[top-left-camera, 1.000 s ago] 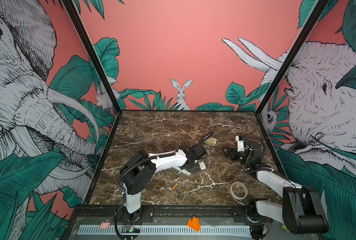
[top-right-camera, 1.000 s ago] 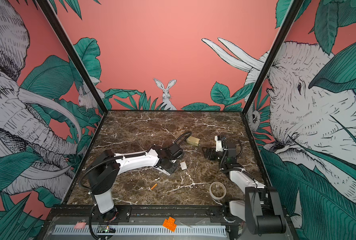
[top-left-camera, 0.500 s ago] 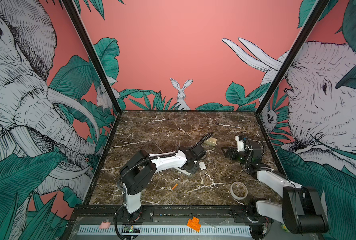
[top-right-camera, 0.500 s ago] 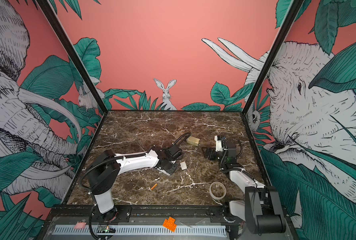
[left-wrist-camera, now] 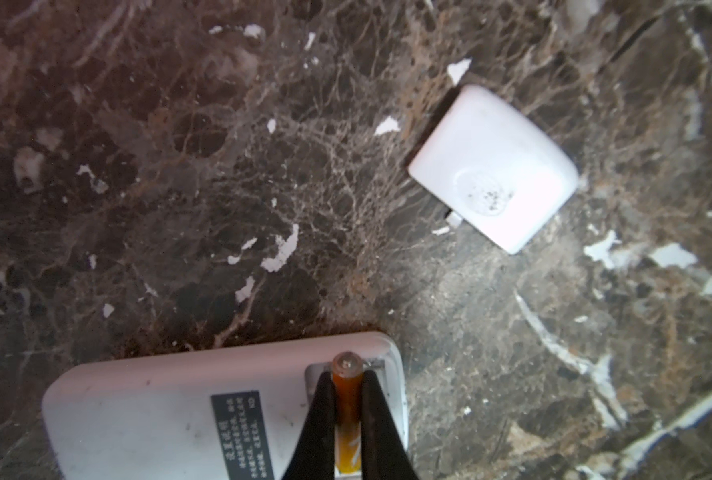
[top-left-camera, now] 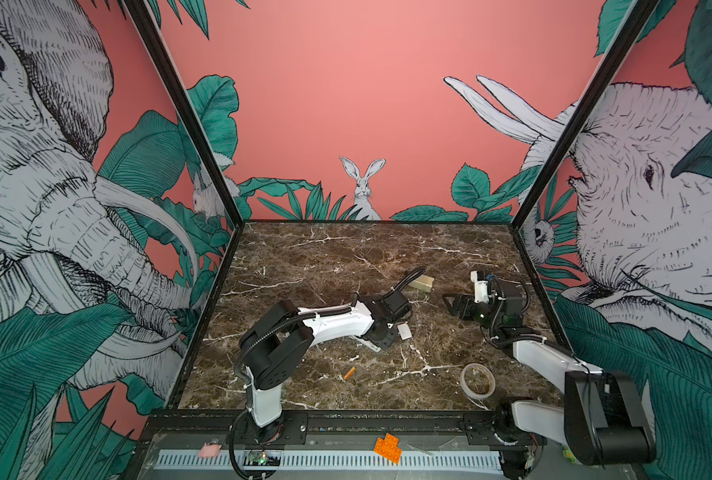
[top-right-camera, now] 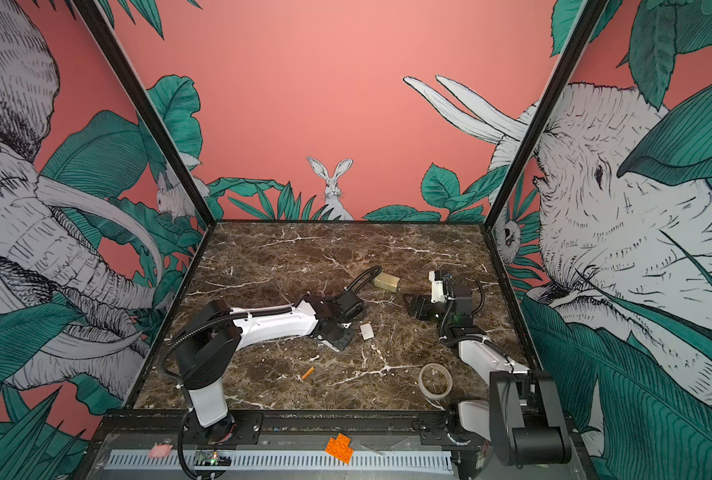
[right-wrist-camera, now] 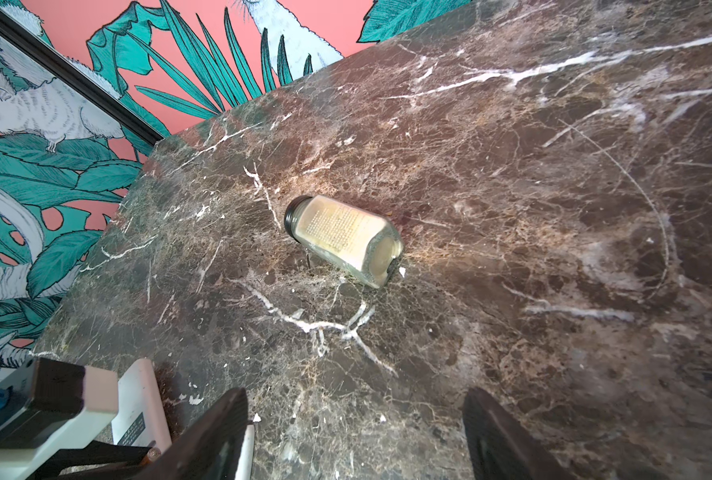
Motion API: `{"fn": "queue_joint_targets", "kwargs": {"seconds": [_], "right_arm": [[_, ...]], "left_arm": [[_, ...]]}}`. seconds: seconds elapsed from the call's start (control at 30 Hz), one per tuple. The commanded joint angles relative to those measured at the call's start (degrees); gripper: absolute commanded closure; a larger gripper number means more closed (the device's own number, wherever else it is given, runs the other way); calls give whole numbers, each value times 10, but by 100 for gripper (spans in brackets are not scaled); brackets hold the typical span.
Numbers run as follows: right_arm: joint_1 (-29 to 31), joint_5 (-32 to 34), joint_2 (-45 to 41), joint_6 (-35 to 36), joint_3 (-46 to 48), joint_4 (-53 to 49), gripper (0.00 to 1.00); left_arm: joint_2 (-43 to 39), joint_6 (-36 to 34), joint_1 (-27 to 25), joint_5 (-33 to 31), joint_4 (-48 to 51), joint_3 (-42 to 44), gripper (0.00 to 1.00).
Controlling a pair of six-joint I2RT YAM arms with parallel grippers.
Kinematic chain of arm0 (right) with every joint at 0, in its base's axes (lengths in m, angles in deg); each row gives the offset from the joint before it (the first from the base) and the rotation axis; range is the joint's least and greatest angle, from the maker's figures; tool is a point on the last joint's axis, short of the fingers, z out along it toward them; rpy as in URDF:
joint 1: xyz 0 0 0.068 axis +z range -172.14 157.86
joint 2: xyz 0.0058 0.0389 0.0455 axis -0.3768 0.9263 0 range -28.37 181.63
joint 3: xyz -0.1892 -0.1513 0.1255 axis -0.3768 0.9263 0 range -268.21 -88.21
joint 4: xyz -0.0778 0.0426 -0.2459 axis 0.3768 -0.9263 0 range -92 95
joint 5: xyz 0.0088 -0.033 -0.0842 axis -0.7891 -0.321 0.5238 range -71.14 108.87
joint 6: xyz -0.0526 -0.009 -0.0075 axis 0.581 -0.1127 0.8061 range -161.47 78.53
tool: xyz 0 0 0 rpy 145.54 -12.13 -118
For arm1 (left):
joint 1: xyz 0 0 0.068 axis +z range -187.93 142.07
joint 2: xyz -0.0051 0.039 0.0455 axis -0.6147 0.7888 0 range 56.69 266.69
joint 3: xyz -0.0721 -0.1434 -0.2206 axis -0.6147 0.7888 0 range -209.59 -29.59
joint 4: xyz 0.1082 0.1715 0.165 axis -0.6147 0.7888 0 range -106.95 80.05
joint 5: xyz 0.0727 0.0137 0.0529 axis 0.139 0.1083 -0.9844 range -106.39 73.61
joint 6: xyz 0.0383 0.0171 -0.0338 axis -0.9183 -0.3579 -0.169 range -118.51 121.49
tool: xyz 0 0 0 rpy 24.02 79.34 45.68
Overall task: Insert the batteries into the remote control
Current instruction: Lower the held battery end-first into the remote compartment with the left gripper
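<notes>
Battery (left-wrist-camera: 347, 415), orange with a silvery end, is pinched mid-body in the left pincer (left-wrist-camera: 347, 376), jaws narrow on it. Its tip is over the open slot at one end of the remote control (left-wrist-camera: 171, 407), which lies label side up on the worktop (left-wrist-camera: 179, 166). Second battery (top-left-camera: 349, 372) lies loose on the worktop, nearer the front edge and apart from the remote. White cover (left-wrist-camera: 493, 170) is off and lies flat near the remote. Right pincer (right-wrist-camera: 354, 440) hangs wide and empty, near the remote. Handling guess: the battery is light, rigid, smooth and round, so it likely pivots or slips in a two-finger pinch; grip the middle and leave both ends free. The remote is light hard plastic and probably skates on the polished stone when pushed, so brace it by its long sides.
</notes>
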Motion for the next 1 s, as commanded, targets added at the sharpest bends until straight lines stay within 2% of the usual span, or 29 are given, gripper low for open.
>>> {"fn": "queue_joint_targets", "kwargs": {"seconds": [0.0,0.97], "right_arm": [[-1,-5,3,-2,-8,27,20],[-1,-6,5,-3,-6,33,20]], "left_arm": [[-28,8,3,-6,4,7,91],[-36,24,3,-11,1,11,89]]}}
